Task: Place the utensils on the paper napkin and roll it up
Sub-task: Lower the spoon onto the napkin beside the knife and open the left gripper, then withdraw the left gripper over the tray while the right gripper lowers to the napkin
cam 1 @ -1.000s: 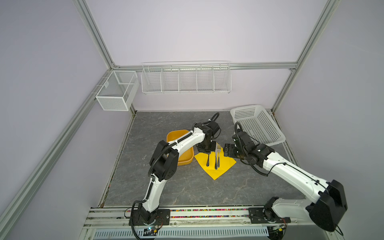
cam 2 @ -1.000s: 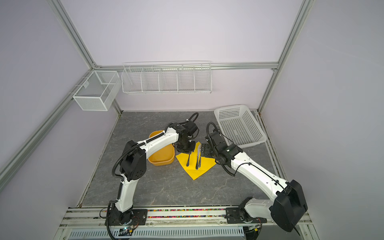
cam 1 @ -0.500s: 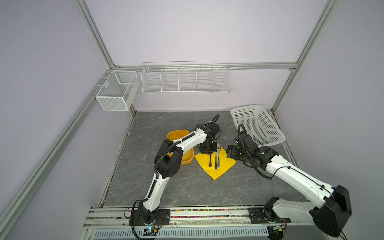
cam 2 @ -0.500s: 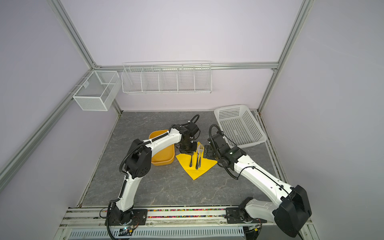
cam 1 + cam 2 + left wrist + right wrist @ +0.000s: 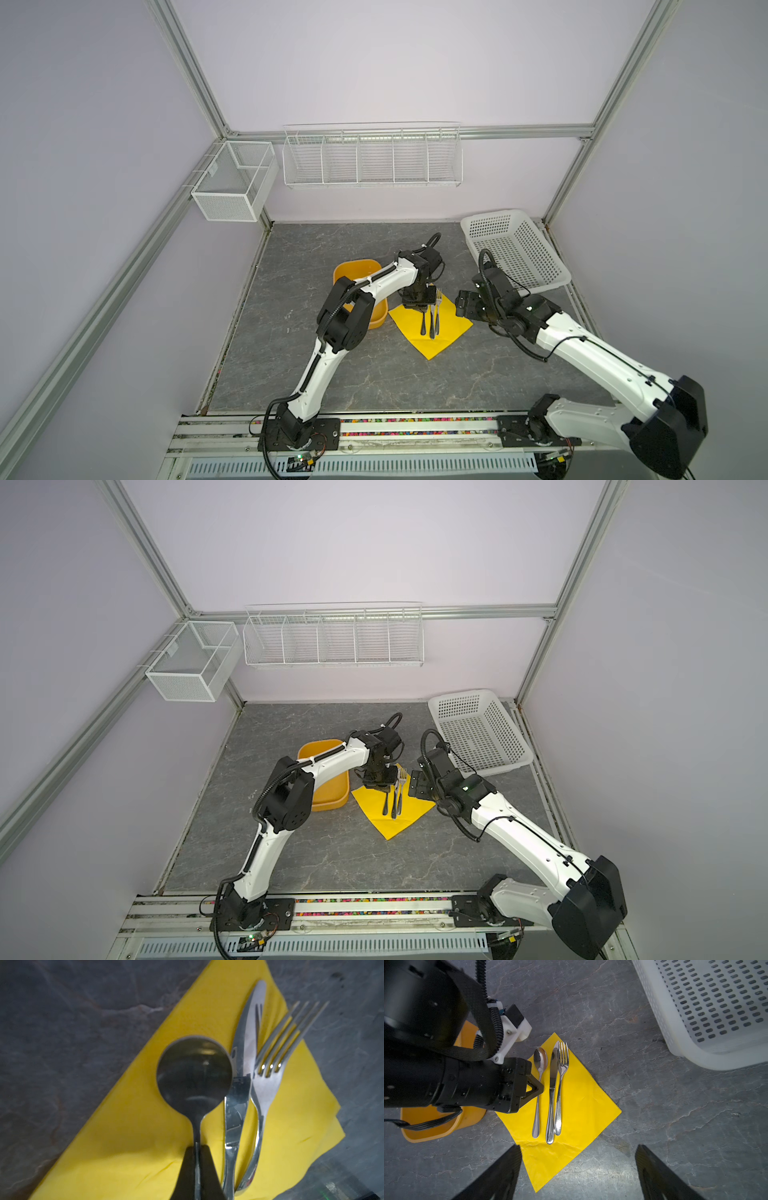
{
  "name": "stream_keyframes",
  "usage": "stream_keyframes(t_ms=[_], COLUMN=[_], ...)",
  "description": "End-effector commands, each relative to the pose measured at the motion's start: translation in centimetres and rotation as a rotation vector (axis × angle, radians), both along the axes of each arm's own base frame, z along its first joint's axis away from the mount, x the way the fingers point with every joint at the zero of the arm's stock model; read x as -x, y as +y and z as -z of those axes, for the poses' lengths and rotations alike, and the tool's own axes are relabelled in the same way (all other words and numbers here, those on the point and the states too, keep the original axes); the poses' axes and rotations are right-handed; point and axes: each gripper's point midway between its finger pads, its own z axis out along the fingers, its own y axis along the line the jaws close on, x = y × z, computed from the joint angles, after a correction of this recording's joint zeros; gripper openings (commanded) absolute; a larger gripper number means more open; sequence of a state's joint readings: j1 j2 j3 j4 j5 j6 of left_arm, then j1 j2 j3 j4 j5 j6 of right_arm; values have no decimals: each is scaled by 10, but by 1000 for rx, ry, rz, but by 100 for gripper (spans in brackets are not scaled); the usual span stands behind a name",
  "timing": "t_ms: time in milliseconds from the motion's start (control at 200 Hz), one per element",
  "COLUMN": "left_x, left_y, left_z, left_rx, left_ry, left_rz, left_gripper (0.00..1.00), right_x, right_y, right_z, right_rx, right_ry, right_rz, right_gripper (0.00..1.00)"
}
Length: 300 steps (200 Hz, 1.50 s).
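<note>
The yellow paper napkin (image 5: 451, 330) (image 5: 409, 814) (image 5: 583, 1105) lies flat on the grey table like a diamond. Three utensils sit side by side over it: a spoon (image 5: 540, 1058) (image 5: 194, 1076), a knife (image 5: 552, 1088) (image 5: 245, 1053) and a fork (image 5: 562, 1068) (image 5: 268, 1084). My left gripper (image 5: 197, 1147) (image 5: 419, 306) (image 5: 378, 786) is shut on the spoon's thin neck just behind the bowl. Whether the spoon rests on the paper I cannot tell. To the right of the napkin's right corner, my right gripper (image 5: 578, 1147) (image 5: 461, 305) hangs open and holds nothing.
An orange-yellow plastic tub (image 5: 357, 270) (image 5: 431, 1132) stands just left of the napkin, under the left arm. A white perforated basket (image 5: 515, 249) (image 5: 706, 1012) sits at the back right. Two white wire baskets (image 5: 372, 158) (image 5: 232, 183) hang on the walls.
My left gripper has carried the spoon a little to the right and nearer, closer to the knife. The right arm has drawn back slightly to the right, still open.
</note>
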<state>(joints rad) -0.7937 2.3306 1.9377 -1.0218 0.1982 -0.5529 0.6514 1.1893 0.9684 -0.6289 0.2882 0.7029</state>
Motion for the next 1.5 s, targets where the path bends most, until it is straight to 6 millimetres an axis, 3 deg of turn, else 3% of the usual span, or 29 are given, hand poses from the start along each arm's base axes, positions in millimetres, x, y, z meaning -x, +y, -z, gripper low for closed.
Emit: stream_keyframes(t_ms=[0,215,375,615,760,865,925,1025,1130,1330,1495], left_x=[0,3,1,-3,-5,-8,-9,-6,-3,-2,4], left_y=[-2,0,-1,-2,-2,11,24,45,58,81,107], left_z=[4,10,2,-27,-60,-87,-92,-79,-66,-49,-36], left_rx=[-4,-18,-11,24,89,104,87,92,153,86,2], left_ry=[19,37,24,-24,-104,-202,-240,-225,-161,-167,-177], left_rz=[9,5,0,-11,-7,-31,-59,-110,-167,-199,-209], left_gripper=[4,10,15,22,34,37,39,39,39,39,39], right_x=[3,2,2,5,7,13,22,45,62,80,94], right_y=[-7,-6,-5,-8,-2,6,12,25,25,40,53], right_z=[1,2,-2,-12,-22,-29,-31,-16,-4,19,41], right_rx=[24,25,20,-2,-33,-86,-120,-172,-200,-279,-238], right_ry=[3,8,-8,-52,-94,-127,-117,-46,0,64,133], right_rz=[12,8,-7,-13,-63,-123,-175,-293,-295,-294,-291], right_gripper=[89,89,89,89,89,89,89,89,89,89,89])
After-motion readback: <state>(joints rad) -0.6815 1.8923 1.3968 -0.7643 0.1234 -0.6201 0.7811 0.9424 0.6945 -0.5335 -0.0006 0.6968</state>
